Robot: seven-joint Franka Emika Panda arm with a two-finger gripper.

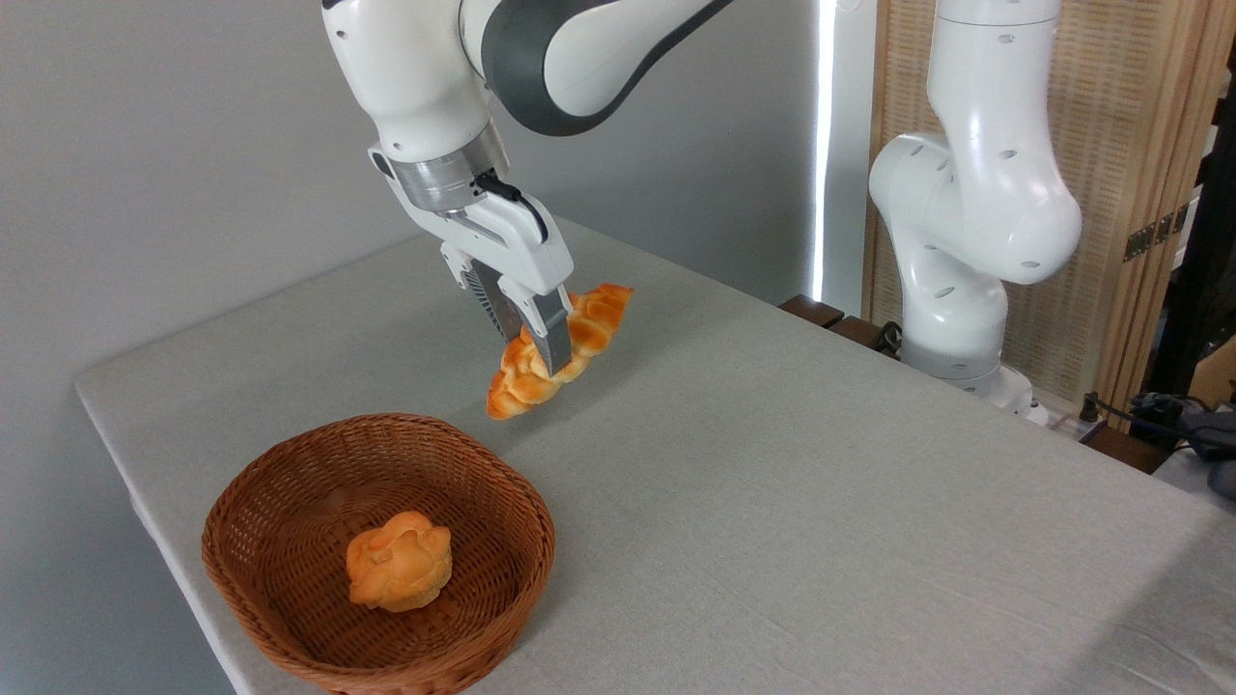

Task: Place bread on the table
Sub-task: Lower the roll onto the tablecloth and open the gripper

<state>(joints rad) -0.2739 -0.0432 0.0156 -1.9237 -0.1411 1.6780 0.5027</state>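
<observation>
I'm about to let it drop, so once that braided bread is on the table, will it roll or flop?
The bread probably stays stiff: held near its middle by the gripper, both ends stick out without sagging. It seems light, since a narrow pinch carries it. Long and tapered, it may rock or turn on the table rather than roll far.

Tabletop [772, 502]: bare grey cloth across the middle, right and far side; open passage there.
Wicker basket [290, 502]: front left corner, near the edge; raised rim blocks low approach; round bun [400, 562] inside.
Gripper [537, 333]: opening around bread [589, 323], held clear above the cloth just behind the basket.
Arm base [966, 251]: far right edge, upright obstruction.
</observation>
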